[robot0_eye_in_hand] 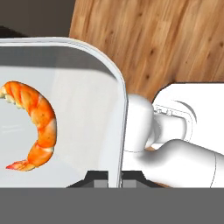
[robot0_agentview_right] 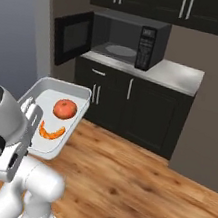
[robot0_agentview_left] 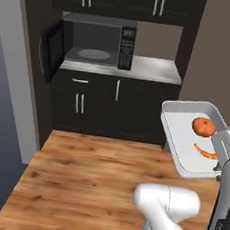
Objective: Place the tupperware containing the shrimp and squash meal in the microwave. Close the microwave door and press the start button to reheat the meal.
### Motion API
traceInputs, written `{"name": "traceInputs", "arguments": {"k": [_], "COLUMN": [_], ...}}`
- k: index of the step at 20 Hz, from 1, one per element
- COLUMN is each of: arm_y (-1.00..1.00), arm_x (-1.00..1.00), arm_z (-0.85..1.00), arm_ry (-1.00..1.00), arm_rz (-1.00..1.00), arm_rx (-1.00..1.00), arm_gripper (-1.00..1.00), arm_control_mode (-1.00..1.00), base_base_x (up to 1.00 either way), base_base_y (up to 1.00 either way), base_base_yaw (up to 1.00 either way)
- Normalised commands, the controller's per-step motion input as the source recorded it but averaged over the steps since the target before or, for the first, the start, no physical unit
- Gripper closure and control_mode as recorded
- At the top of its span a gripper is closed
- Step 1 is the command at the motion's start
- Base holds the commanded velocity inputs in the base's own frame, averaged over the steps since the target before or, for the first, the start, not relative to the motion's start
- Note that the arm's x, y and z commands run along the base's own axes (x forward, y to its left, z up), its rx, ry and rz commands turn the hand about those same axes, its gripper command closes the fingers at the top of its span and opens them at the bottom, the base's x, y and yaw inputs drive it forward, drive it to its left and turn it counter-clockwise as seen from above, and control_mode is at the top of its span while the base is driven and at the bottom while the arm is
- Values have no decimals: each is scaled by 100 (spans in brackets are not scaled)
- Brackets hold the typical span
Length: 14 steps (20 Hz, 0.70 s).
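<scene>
You have the shallow, translucent white-grey tupperware tray held up in the air over the wooden floor, well short of the wide black microwave on the grey counter. The two-finger gripper is pinched narrow on the tray's raised rim, one fingertip on each side of the thin wall, near a rounded corner.

That edge grip leaves the whole tray hanging off one side, so expect it to sag or swing if you turn the wrist sharply. The plastic looks light and stiff but smooth, so probably slippery between the pads.

The round red-orange squash and curved orange shrimp lie loose inside and will likely roll or slide. The black glass microwave door stands open.
</scene>
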Motion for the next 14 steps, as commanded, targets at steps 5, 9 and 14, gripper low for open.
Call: {"name": "traceInputs", "arguments": {"k": [5, 9, 14], "arm_y": [0, 0, 0], "arm_x": [0, 0, 0], "arm_z": [0, 0, 0], "arm_ry": [0, 0, 0], "arm_rz": [0, 0, 0], "arm_rx": [0, 0, 0], "arm_gripper": [100, 100, 100], "arm_control_mode": [100, 100, 100], "base_base_x": [100, 100, 100], "base_base_y": [44, 52, 51], "base_base_yaw": [-5, -6, -7]}}
